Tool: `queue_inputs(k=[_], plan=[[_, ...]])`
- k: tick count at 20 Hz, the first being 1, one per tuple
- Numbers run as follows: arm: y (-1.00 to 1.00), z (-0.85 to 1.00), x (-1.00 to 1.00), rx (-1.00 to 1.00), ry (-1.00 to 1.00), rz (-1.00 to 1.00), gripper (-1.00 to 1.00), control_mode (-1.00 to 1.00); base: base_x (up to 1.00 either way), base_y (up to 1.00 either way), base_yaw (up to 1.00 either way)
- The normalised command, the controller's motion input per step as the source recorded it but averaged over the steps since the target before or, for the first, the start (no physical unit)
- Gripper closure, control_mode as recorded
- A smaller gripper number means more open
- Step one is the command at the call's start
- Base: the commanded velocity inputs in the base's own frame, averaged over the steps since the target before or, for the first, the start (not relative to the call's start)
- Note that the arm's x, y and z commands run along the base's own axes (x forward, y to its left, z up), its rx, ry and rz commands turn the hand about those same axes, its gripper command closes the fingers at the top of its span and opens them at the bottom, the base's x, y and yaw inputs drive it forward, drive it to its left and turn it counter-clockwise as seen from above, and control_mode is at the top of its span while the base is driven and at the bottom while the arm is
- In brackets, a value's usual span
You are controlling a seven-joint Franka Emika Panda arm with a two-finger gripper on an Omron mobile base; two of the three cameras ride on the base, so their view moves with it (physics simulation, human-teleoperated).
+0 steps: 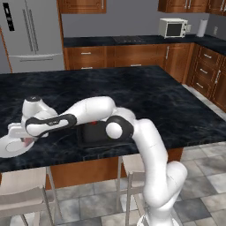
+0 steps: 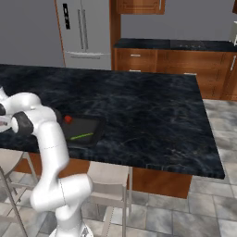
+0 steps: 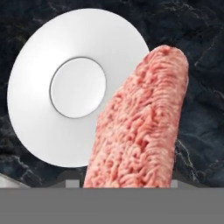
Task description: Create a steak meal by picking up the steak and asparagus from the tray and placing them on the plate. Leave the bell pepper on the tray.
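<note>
While the gripper [image 1: 23, 140] hung at the left edge of the left base view over the white plate [image 1: 9, 150], it gripped the steak [image 3: 140, 127], which overlapped the plate's right rim in hand view. Right of that, the black tray [image 2: 90, 134] held asparagus [image 2: 81, 136] and bell pepper [image 2: 68, 119].

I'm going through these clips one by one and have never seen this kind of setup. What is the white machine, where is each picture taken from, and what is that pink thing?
It is a rendered kitchen. The white machine is a robot arm on a driving base. Two pictures come from cameras on the base, behind the arm on either side; the third looks along the gripper. On the dark counter lie a white plate and a black tray holding a red bell pepper and a green asparagus. The pink slab is the steak, held in the gripper above the plate.
</note>
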Motion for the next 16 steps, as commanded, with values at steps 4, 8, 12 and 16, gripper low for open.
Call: queue_inputs(k=[4, 8, 12, 16], plan=[[0.14, -0.17, 0.16, 0.0, 0.0, 0.0, 1.0, -1.0, 0.0, 0.0, 0.0], [0.12, -0.14, 0.13, 0.0, 0.0, 0.0, 1.0, -1.0, 0.0, 0.0, 0.0], [0.26, -0.06, 0.05, -0.02, -0.02, 0.02, 1.0, -1.0, 0.0, 0.0, 0.0], [0.38, 0.0, 0.03, -0.03, -0.05, 0.03, 1.0, -1.0, 0.0, 0.0, 0.0]])
